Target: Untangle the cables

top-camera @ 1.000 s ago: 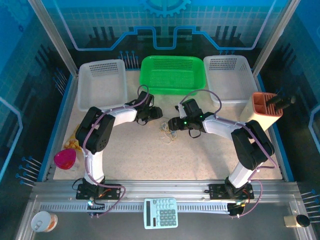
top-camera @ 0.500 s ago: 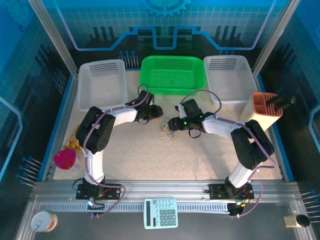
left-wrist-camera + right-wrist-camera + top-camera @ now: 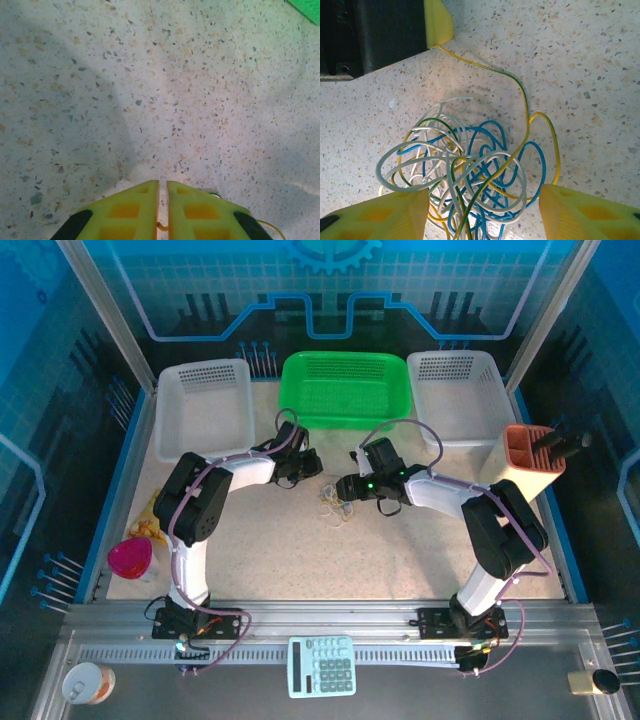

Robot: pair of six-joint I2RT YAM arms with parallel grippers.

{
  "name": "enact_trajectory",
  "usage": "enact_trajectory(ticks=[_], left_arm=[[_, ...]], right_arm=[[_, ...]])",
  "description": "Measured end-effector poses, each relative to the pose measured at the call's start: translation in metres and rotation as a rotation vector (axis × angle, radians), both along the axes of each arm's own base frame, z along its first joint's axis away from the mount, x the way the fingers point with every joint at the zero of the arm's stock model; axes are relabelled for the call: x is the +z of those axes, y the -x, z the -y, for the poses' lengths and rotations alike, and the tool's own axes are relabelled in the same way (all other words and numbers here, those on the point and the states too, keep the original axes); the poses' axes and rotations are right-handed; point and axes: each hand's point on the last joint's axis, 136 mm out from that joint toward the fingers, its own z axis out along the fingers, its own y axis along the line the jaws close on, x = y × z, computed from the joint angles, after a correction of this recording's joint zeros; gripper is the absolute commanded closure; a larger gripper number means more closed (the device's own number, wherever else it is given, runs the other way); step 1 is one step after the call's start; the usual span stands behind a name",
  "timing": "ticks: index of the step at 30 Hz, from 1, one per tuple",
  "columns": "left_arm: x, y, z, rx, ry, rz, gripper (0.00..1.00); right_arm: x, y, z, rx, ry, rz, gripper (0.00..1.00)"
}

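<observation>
Top external view first: we see the cables (image 3: 333, 505) as one small curly heap on the speckled table (image 3: 400, 552), between the two arms and just in front of the green basket (image 3: 345, 390). The left claw (image 3: 314, 467) sits near the heap's far left side, and the right claw (image 3: 345, 488) is just beside it on the right. We judge the job barely begun, since no strand lies apart from the heap. The green basket stands between the left white basket (image 3: 200, 410) and the right white basket (image 3: 455, 400), and we see no cable in any of the three. An orange holder (image 3: 528, 462) at the right edge has a dark tool (image 3: 562, 444) poking out of it.

Left wrist view: the left claw (image 3: 163, 186) is pressed together, and a thin yellow strand shows in the slit between its fingers.

Right wrist view: the right claw (image 3: 482, 200) is spread wide, one finger on either side of the heap, gripping nothing. White, blue and yellow loops cross over one another there. One yellow-green cable (image 3: 520, 90) runs out of the heap up to the left claw's fingertip (image 3: 438, 22), so we take it that the left claw pinches this cable's end. By our reckoning nearly everything is left: drawing this cable free, then each of the others.
</observation>
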Motion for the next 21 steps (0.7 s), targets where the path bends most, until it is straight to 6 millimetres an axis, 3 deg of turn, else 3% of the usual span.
enact_trajectory(ticks=[3,13,16,21], left_arm=[[0.000,0.000,0.000,0.001,0.001,0.000,1.00],[0.009,0.002,0.003,-0.018,0.017,0.006,1.00],[0.034,0.004,0.005,-0.030,0.041,0.038,1.00],[0.108,0.004,0.014,-0.078,0.104,0.155,1.00]], right_arm=[[0.000,0.000,0.000,0.000,0.000,0.000,0.40],[0.002,0.001,0.001,0.000,0.001,-0.001,0.39],[0.014,0.001,0.005,-0.005,-0.010,0.016,0.39],[0.059,-0.009,0.020,-0.046,-0.068,0.104,0.38]])
